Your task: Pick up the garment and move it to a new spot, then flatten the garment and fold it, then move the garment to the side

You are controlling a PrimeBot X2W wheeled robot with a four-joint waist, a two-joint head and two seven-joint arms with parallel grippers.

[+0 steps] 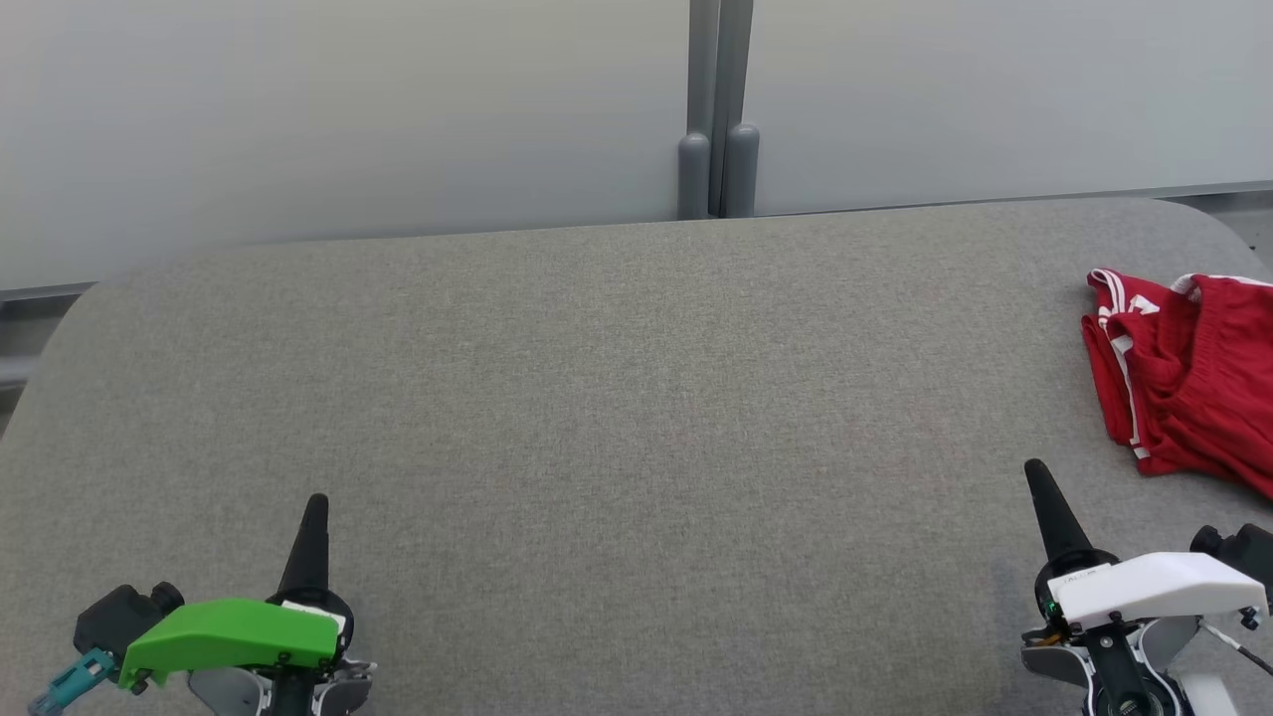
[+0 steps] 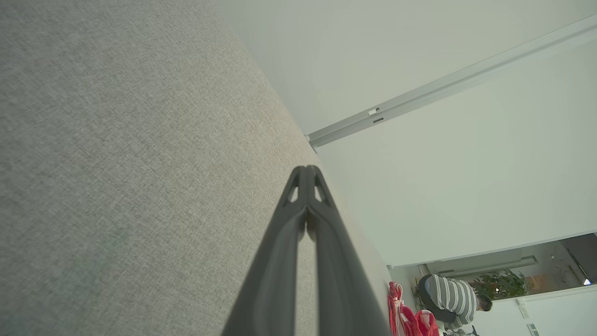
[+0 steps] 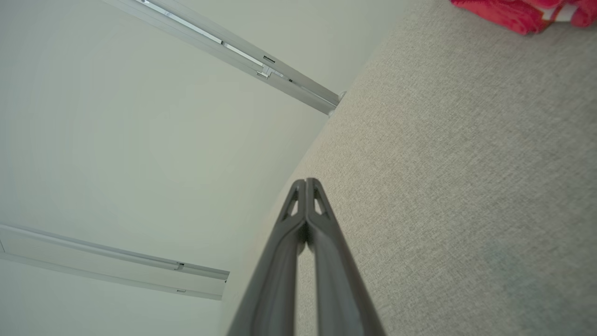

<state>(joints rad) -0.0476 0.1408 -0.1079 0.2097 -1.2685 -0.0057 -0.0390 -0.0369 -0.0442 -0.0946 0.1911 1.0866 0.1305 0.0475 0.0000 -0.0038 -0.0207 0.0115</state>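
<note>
While both arms sit low over the grey worktop [image 1: 617, 398], neither holds anything: the left hand [image 1: 315, 509], under its green cover [image 1: 234, 631], has its two dark fingers [image 2: 280, 266] pressed together to a single point. The right hand [image 1: 1036, 472], under its white cover [image 1: 1154, 587], is drawn together the same way, its tips meeting with nothing between them. The garment [image 1: 1188, 383], red with white stripes along its edges, lies crumpled on the worktop just ahead of the right hand and a little to its outer side. It is apart from the fingertips and untouched by them, and it runs off the edge of the head view. From the left hand it is well apart, across the bare cloth surface and beyond the right hand. Both hands point toward the far edge of the worktop, where pale panels [image 1: 348, 119] stand, joined by a grey post [image 1: 718, 119] that lies ahead and between the two hands. In the left wrist view, past the garment, a person [image 2: 450, 296] in a striped top shows near a plant [image 2: 501, 283].
</note>
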